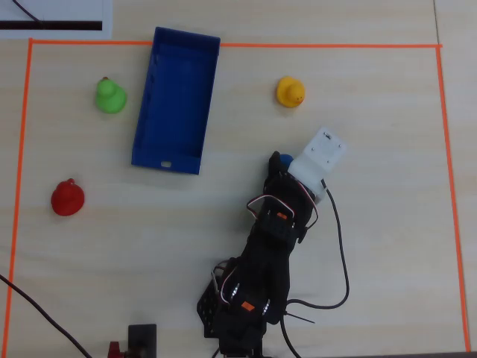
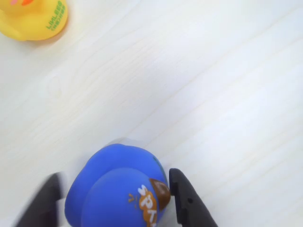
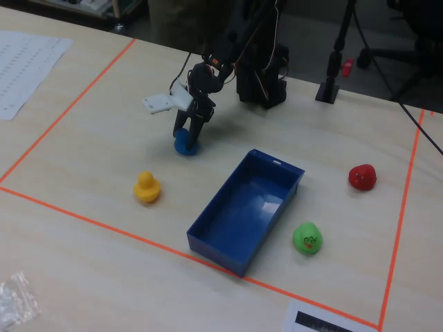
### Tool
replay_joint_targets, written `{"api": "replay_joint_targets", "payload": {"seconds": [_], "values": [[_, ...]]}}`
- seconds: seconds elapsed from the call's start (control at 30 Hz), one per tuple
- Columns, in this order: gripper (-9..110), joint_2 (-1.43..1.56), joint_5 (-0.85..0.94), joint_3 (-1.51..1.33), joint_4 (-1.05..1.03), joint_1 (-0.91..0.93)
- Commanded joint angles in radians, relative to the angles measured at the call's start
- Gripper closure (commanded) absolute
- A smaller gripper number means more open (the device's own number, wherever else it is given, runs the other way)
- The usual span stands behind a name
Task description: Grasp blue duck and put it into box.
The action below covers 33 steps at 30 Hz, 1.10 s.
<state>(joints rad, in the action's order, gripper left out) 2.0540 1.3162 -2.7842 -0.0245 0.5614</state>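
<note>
Between the two dark fingers of the pincer (image 2: 118,198) sits the blue duck (image 2: 116,187), still resting on the pale table (image 2: 213,94). In the wrist view one finger (image 2: 187,198) stands just beside the duck's beak side and the other, blurred, flanks the opposite side; whether either pad already presses on the rubber cannot be told, so the pincer reads as parted around the duck, not yet clamped on it. The fixed view shows the pincer (image 3: 188,135) reaching down over the blue duck (image 3: 185,143), which lies apart from the box (image 3: 214,242). In the overhead view only a sliver of the blue duck (image 1: 286,159) shows past the arm; the box (image 1: 146,112) lies well off to the left of the pincer there, and the yellow duck (image 1: 290,92) lies beyond the pincer tip, clear of the grasp. Judged step: closing on the duck. To do it well, the fingers should meet the round body low and centred, since a high or off-centre squeeze could squirt soft rubber out sideways; lift only once both sides bear evenly.
</note>
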Motion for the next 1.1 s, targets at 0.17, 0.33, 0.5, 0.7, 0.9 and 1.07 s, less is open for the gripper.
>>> {"api": "replay_joint_targets", "payload": {"seconds": [0.17,0.33,0.5,0.7,0.9,1.07], "values": [[101,0.006,-0.021,0.02,-0.028,-0.011],[101,0.034,-0.255,0.296,-0.446,-0.08],[101,0.015,-0.586,0.772,-0.973,-0.388],[101,-0.354,-0.804,1.47,-1.31,-0.733],[101,-0.701,-0.811,1.753,-1.241,-0.781],[94,-0.894,-0.808,1.815,-1.117,-0.756]]}}
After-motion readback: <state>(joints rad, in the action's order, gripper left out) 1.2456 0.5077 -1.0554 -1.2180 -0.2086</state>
